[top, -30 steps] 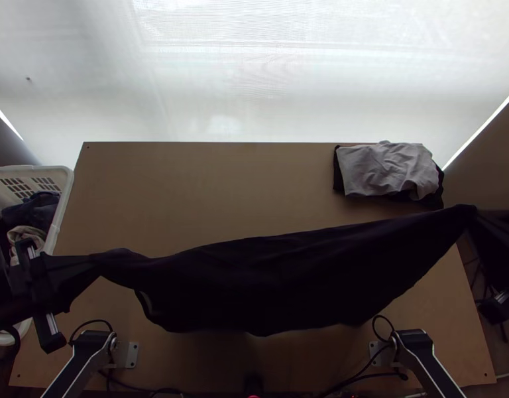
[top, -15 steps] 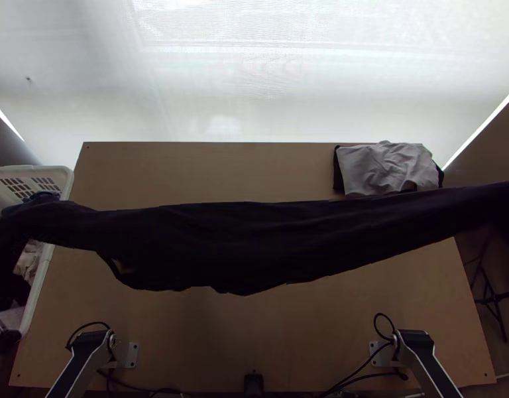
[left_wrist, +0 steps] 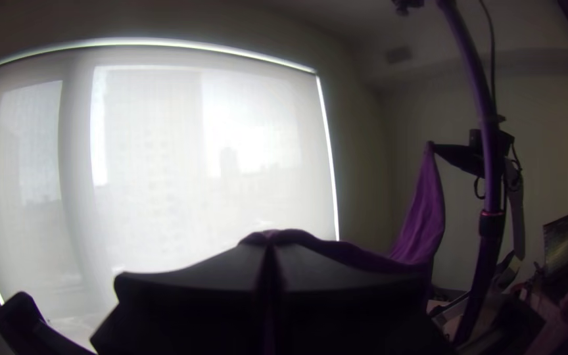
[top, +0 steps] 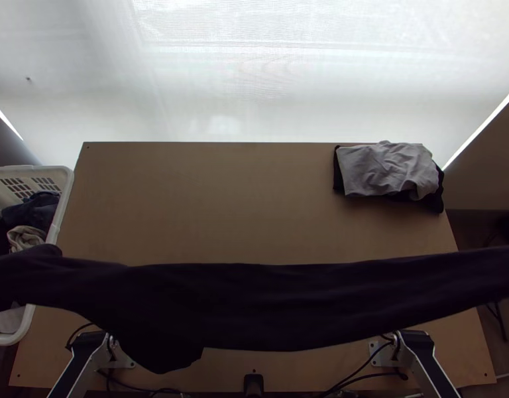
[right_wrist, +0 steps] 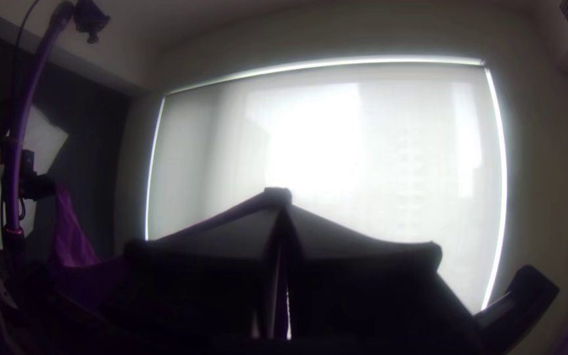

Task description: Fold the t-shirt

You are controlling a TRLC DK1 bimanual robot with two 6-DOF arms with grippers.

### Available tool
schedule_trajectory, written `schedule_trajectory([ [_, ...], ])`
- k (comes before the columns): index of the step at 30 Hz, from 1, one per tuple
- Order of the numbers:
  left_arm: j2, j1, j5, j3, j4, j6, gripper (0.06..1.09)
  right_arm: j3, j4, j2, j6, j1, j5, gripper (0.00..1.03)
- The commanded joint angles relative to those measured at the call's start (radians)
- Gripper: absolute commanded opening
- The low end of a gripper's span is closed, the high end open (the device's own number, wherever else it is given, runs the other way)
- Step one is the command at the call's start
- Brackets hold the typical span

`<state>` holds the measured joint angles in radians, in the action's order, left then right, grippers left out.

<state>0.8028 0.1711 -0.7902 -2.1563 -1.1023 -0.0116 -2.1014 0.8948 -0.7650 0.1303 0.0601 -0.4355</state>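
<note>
The dark t-shirt [top: 274, 305] hangs stretched in a long band across the near part of the table in the top view, running out past both side edges, with a lower flap towards the left arm's base. In the left wrist view my left gripper [left_wrist: 271, 238] is shut on one end of the shirt [left_wrist: 422, 223], and the cloth runs across to the other arm. My right gripper [right_wrist: 279, 196] is shut on the opposite end in the right wrist view, where the purple-looking shirt [right_wrist: 73, 236] rises to the left arm's gripper. Folds hide the shirt's exact layout.
A grey folded cloth [top: 387, 169] lies on dark cloth at the table's far right corner. The white basket [top: 65, 199] with clothes stands at the left edge. Bare wood [top: 221, 199] stretches beyond the shirt.
The shirt first moved away from the table's near edge, then swung back towards it, staying stretched. The gripper parts seen at both sides a second ago have left the top view.
</note>
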Motion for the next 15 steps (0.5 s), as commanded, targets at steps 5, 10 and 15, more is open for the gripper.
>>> schedule_trajectory([
  [5,-0.088,-0.090,-0.046,0.291,-0.157,0.050,0.09,0.300,0.110,0.093,-0.003,-0.039,0.001,0.03],
  [10,-0.120,-0.124,-0.032,0.691,-0.113,0.206,0.09,0.639,0.095,0.118,0.003,-0.037,0.006,0.03],
  [15,0.016,-0.137,-0.030,0.957,0.121,0.274,0.09,0.919,-0.077,0.046,-0.008,-0.017,0.006,0.03],
])
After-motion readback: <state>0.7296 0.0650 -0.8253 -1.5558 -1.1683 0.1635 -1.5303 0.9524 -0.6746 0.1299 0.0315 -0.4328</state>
